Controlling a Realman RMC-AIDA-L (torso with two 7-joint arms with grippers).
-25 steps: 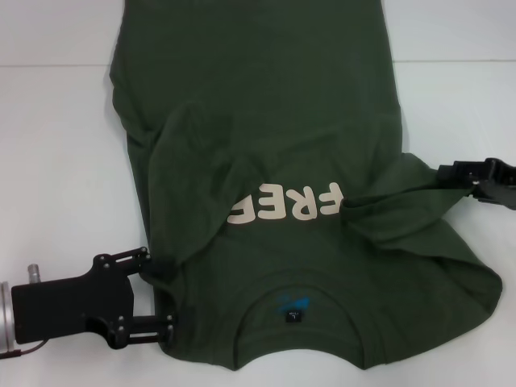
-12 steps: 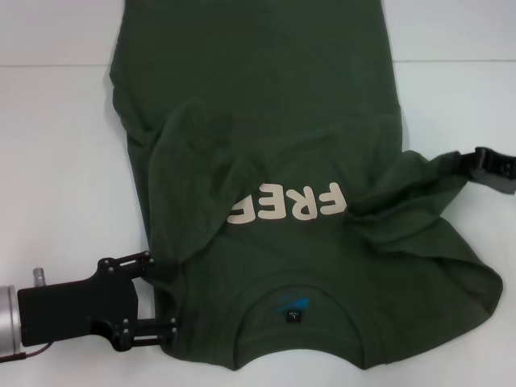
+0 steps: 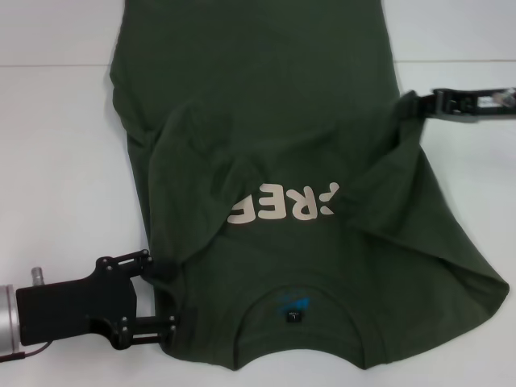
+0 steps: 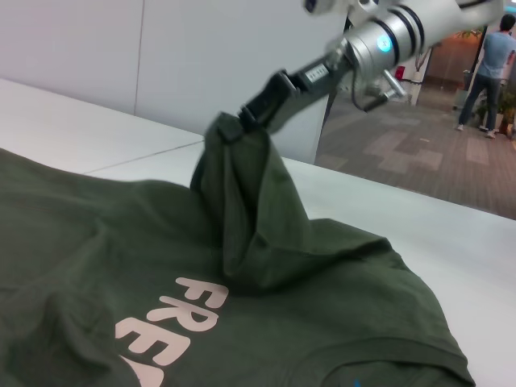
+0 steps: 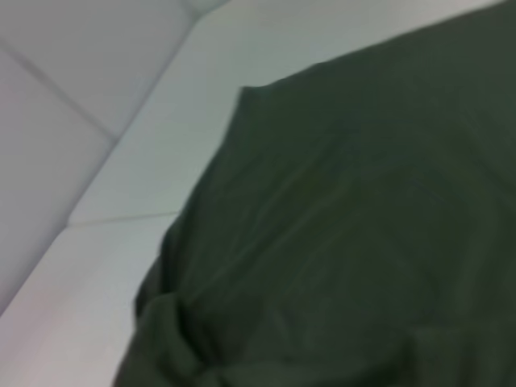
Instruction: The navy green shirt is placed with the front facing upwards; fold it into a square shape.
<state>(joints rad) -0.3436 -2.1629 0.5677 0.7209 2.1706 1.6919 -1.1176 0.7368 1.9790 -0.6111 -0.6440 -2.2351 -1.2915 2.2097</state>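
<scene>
The navy green shirt [image 3: 266, 97] lies front up on the white table, collar [image 3: 297, 310] toward me. Its cream "FREE!" lettering [image 3: 274, 205] is partly covered by folds. My right gripper [image 3: 413, 105] is shut on the shirt's right sleeve, holding a bunch of cloth lifted above the table at the shirt's right edge. The left wrist view shows that same right gripper [image 4: 242, 119] pinching the raised peak of cloth [image 4: 250, 210]. My left gripper [image 3: 160, 292] sits low at the shirt's left shoulder, open, its fingers [image 3: 147, 260] spread along the cloth's edge. The left sleeve lies folded inward.
The white table [image 3: 56, 161] spreads bare on both sides of the shirt, with a seam line running across it behind. In the right wrist view only green cloth [image 5: 347, 234] and white table [image 5: 121, 153] show. The left wrist view shows a room and a person [image 4: 488, 72] far behind.
My right gripper has moved away from me and inward with the sleeve, pulling the cloth up and over the "F". The left gripper has hardly moved.
</scene>
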